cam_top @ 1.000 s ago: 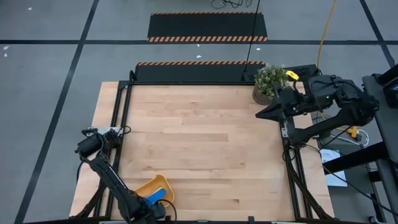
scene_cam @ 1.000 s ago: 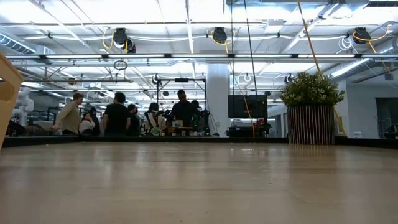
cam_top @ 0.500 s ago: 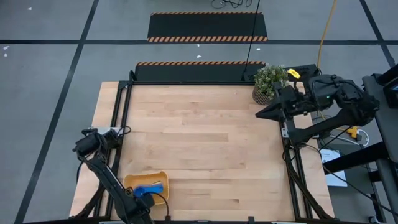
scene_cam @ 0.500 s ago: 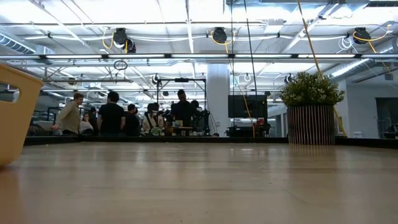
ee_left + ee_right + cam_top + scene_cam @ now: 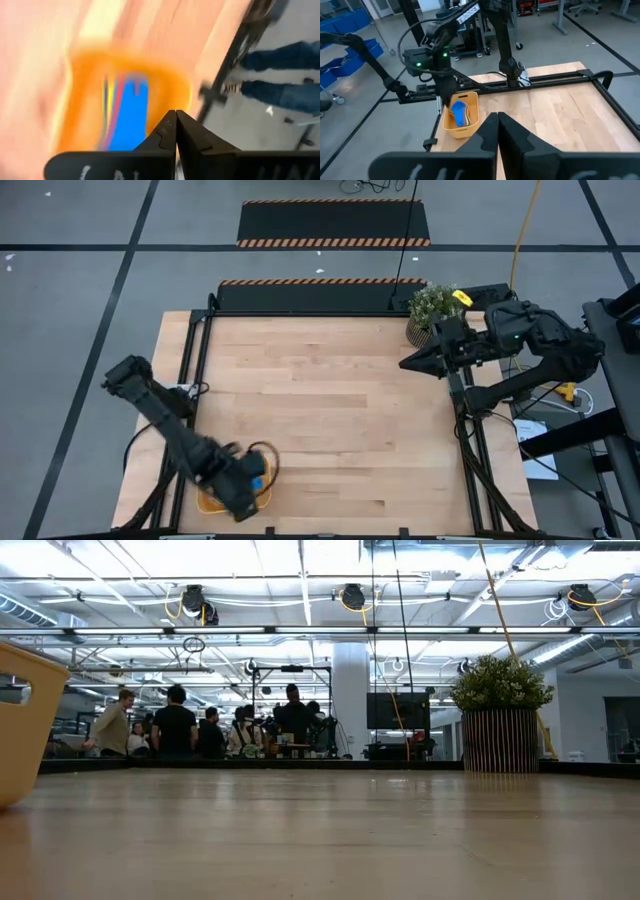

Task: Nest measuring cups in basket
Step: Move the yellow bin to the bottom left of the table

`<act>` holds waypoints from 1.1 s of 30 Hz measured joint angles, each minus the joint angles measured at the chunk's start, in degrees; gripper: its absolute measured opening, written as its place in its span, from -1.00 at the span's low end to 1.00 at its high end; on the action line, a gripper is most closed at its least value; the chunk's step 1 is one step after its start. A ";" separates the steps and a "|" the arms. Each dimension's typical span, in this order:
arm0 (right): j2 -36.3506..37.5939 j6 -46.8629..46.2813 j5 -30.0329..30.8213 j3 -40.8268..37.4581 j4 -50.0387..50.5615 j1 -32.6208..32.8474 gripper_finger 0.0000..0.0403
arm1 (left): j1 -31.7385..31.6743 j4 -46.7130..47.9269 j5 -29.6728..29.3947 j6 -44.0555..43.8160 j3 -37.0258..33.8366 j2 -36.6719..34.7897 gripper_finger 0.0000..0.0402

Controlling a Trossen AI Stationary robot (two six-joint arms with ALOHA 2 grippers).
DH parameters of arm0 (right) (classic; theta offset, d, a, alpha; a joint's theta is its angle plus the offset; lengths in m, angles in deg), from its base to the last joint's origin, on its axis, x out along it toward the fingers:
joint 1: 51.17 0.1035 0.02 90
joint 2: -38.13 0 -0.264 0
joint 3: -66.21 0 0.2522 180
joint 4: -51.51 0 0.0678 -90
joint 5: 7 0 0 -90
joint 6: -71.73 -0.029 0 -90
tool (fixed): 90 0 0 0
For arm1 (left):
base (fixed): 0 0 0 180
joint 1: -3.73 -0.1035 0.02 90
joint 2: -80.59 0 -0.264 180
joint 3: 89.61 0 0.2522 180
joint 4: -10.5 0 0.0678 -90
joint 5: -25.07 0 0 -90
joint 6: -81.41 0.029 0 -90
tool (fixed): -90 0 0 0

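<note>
Since half a second ago, the left arm has swung up and over the basket (image 5: 215, 502), which sits at the table's (image 5: 330, 410) near left corner with the measuring cups (image 5: 460, 113) stacked inside, a blue one on top. Its left gripper (image 5: 240, 492) hangs just above the basket, fingers pressed together and holding nothing. Over at the far right, beside the potted plant (image 5: 430, 312), the right gripper (image 5: 408, 364) has edged left, fingers also together.

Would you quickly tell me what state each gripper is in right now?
Left gripper: closed, holding nothing, above the basket.
Right gripper: closed, empty.
</note>
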 joint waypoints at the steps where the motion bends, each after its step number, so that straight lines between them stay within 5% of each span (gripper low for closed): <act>1: -0.41 0.01 0.00 0.00 -0.45 0.00 -1.00 | -1.68 -1.31 -1.07 4.39 0.02 -0.23 -0.97; 6: -2.34 -1.60 0.00 -0.01 -2.06 0.02 -1.00 | -9.22 -9.00 1.76 27.07 0.06 3.03 -0.97; 10: -3.39 -3.49 -0.01 -0.02 -2.80 0.04 -1.00 | -14.35 -10.28 3.79 33.15 0.06 8.18 -0.97; 19: -3.82 -6.09 0.00 -0.02 -2.22 0.04 -1.00 | -17.31 -7.35 7.61 32.71 0.00 15.70 -0.97; 33: -3.58 -2.41 0.00 -0.02 -1.02 0.02 -1.00 | -6.30 -1.85 8.83 18.23 0.02 15.25 -0.97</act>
